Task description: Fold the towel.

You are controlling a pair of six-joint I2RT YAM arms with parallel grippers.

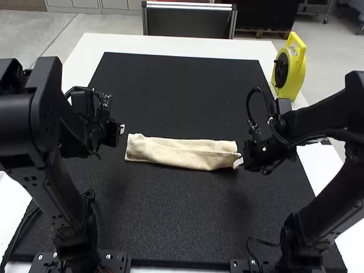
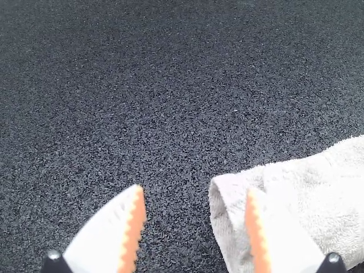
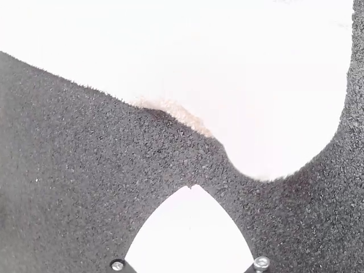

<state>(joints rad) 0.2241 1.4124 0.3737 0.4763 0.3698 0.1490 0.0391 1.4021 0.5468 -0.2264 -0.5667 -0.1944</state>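
Towel (image 1: pixel 182 152), cream, one — a narrow strip, part-folded, between left tool (image 2: pixel 194 193) and right tool (image 3: pixel 192 187).
Lies crosswise on the black mat (image 1: pixel 170 227), one end just beside each tool; lengthwise folding looks done, at least once, while folding end to end and squaring the edges are probably left. Left tool: fingers well apart, nothing gripped, the towel's near corner under and beside one finger, its layers slightly parted. Right tool: tips together, no cloth seen between them, the towel's rounded end just beyond — whether they touch cannot be told. Hard to make out: number of layers, the underside, and the towel's surface nearest the right tool; its far end is cut off from the left tool's own view.
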